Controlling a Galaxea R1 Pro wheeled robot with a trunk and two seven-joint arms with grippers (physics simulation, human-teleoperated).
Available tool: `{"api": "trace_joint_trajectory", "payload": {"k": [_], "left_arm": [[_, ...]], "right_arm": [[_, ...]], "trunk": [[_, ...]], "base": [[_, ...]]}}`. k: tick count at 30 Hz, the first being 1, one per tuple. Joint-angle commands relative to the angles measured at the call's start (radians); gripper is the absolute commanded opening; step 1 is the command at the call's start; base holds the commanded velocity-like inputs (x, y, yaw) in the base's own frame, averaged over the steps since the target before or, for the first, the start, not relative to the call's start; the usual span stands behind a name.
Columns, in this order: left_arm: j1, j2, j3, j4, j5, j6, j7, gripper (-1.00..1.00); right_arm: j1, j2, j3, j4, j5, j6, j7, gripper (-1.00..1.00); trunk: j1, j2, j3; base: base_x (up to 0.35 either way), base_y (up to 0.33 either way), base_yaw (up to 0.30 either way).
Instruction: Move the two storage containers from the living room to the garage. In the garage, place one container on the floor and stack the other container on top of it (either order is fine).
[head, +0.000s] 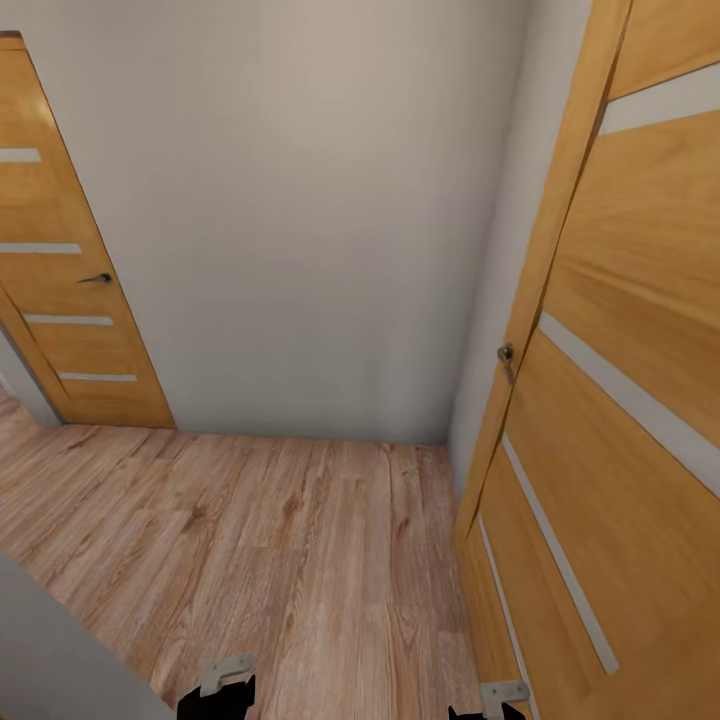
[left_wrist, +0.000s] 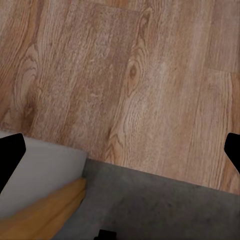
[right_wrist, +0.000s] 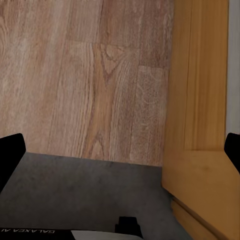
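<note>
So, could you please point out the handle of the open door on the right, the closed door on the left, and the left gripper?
Door handle (head: 506, 358), head view, on the metal lever.
Closed door (head: 62, 290), head view, mid panel.
Left gripper (left_wrist: 120, 150), left wrist view, midway between fingertips.

the wood-plank floor (head: 270, 540) is light brown with darker grain streaks and knots, and the wall (head: 300, 200) is plain pale grey-white. both doors (head: 620, 400) are honey-orange wood crossed by thin pale stripes. in the left wrist view a dark grey matt strip (left_wrist: 160, 210) borders the planks.
</note>
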Motion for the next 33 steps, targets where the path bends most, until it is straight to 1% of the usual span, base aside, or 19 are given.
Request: {"api": "trace_joint_trajectory", "payload": {"k": [1,26,33], "left_arm": [[-0.002,-0.001,-0.009,0.004,0.007,-0.007,0.002,1.00],[-0.002,0.001,-0.009,0.004,0.007,-0.008,0.002,1.00],[-0.002,0.001,-0.009,0.004,0.007,-0.008,0.002,1.00]], "right_arm": [[-0.001,0.000,0.006,0.001,0.001,-0.002,-0.006,1.00],[-0.001,0.000,0.006,0.001,0.001,-0.002,-0.006,1.00],[-0.001,0.000,0.006,0.001,0.001,-0.002,-0.006,1.00]], "trunk": [[0.001,-0.002,-0.002],[0.001,-0.002,-0.002],[0.001,-0.002,-0.002]], "base": [[0.012,0.000,0.000],[0.017,0.013,0.000],[0.216,0.000,0.000]]}}
